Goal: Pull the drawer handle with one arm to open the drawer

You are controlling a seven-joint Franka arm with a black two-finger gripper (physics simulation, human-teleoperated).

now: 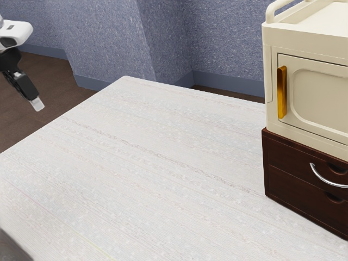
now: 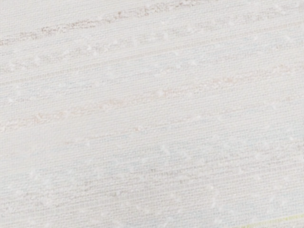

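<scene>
My gripper point(image 1: 36, 104) hangs in the air at the exterior view's upper left, far from the drawers; whether it is open or shut cannot be told. At the exterior view's right edge stands a dark brown drawer unit point(image 1: 274, 176). A curved silver handle point(image 1: 322, 178) is fixed to its front, and the drawer fronts look closed. Part of the unit and of the handle is cut off by the view's edge.
A cream cabinet point(image 1: 315, 46) with a golden handle point(image 1: 281, 92) rests on top of the drawer unit. The whitish table point(image 1: 147, 163) spans the distance between arm and drawers; its streaked surface point(image 2: 152, 114) lies beneath my hand. Blue-grey walls rise behind.
</scene>
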